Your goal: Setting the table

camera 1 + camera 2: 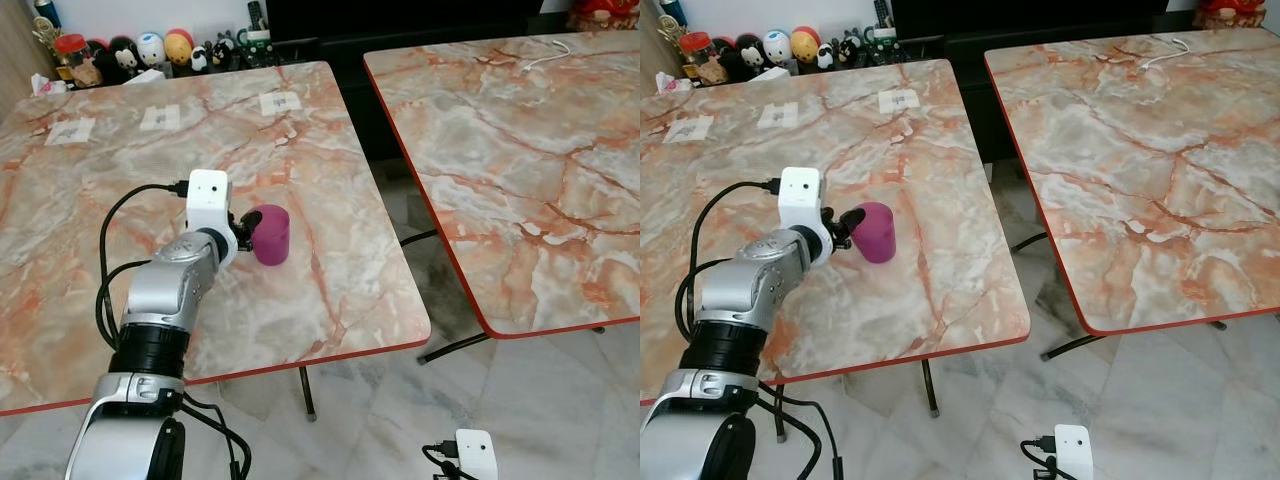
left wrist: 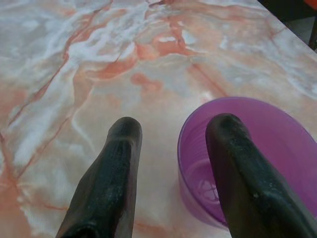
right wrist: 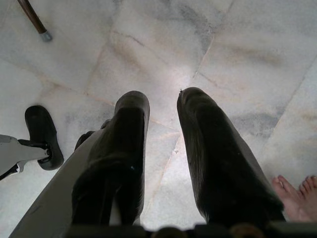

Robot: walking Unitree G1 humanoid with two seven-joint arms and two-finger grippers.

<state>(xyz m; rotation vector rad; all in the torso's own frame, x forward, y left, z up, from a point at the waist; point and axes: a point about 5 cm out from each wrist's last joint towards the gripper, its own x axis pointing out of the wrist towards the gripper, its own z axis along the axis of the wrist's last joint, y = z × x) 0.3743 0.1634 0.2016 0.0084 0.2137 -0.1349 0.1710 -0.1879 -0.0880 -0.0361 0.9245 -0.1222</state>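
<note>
Left wrist view: fingers [image 2: 233, 163] straddle cup [image 2: 277, 134] rim.

- The left tool [image 2: 171, 144] reaches out over the counter [image 2: 74, 74], its two black fingers [image 2: 106, 183] spread apart.
- A purple cup [image 2: 277, 144] stands upright on the counter, its mouth open toward the camera.
- One finger lies over the cup's rim and reaches inside; the other stays outside, with the near wall of the cup between them.
- The counter is pale marble with orange veins.
</note>
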